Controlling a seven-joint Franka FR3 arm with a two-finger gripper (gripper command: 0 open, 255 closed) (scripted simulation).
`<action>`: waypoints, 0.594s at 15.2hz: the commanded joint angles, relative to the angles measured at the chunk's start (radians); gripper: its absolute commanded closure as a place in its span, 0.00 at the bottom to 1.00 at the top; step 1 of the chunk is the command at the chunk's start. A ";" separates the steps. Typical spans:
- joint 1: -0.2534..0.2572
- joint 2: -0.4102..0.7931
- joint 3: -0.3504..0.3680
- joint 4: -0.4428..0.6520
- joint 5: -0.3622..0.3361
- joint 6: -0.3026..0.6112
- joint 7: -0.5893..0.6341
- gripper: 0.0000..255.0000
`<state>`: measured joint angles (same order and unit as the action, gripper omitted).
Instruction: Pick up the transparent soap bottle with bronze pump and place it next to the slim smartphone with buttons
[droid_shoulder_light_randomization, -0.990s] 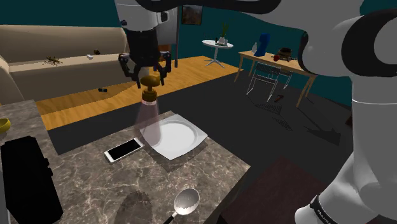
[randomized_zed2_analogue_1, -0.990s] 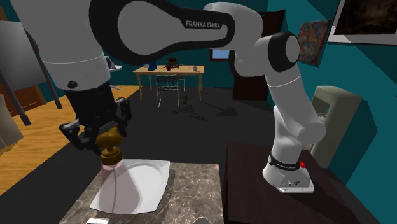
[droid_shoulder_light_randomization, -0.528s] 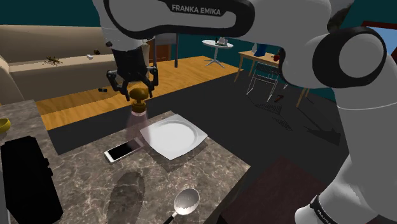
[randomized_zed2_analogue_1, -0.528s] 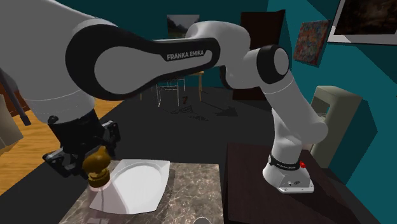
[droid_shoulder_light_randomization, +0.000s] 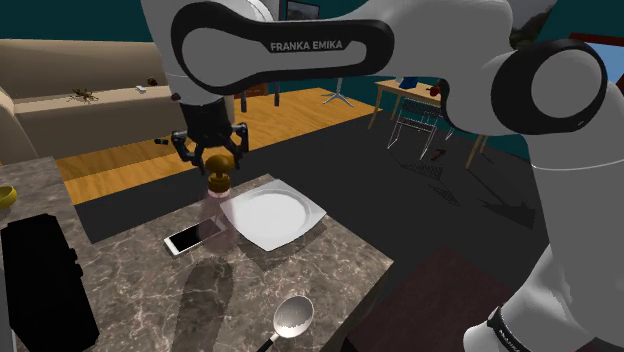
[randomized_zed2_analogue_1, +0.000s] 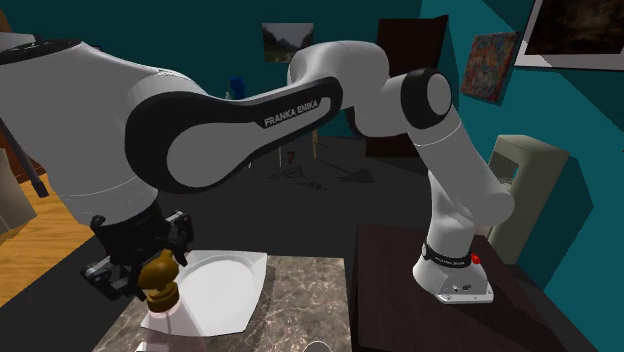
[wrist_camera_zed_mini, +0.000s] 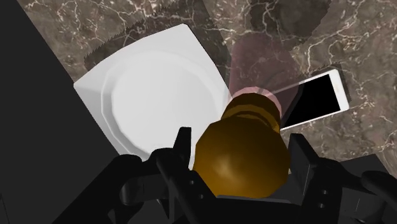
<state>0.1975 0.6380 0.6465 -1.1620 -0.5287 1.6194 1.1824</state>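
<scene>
The tool (droid_shoulder_light_randomization: 212, 163) pinches the bronze pump head of the soap bottle (droid_shoulder_light_randomization: 217, 203), one black finger pressed on each side of the rounded knob, as the wrist view shows plainly. The bottle hangs upright below it, its see-through, faintly pink body flaring out toward the base, low over the marbled worktop (droid_shoulder_light_randomization: 140, 290) in the gap between the smartphone (droid_shoulder_light_randomization: 194, 236) and the square white plate (droid_shoulder_light_randomization: 270, 213). Whether the base already touches the surface I cannot tell. The phone lies flat, screen up, with its nearer end just beside the bottle's foot. I judge the bottle light, with a thin, stiff wall, and the wide foot should let it stand steadily once released. The weak spot is the hold: the pump head is smooth, glossy and domed, so it could slide or twist between the fingers, letting the body swing. The narrower collar just under the knob looks the safer place to clamp, since the knob would catch above the fingers.
</scene>
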 joint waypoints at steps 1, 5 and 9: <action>-0.004 -0.003 0.001 -0.010 0.001 0.008 0.002 1.00; -0.003 -0.003 0.001 -0.010 0.001 0.008 0.002 1.00; -0.003 -0.003 0.001 -0.010 0.001 0.008 0.002 0.00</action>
<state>0.1940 0.6349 0.6471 -1.1721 -0.5280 1.6271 1.1844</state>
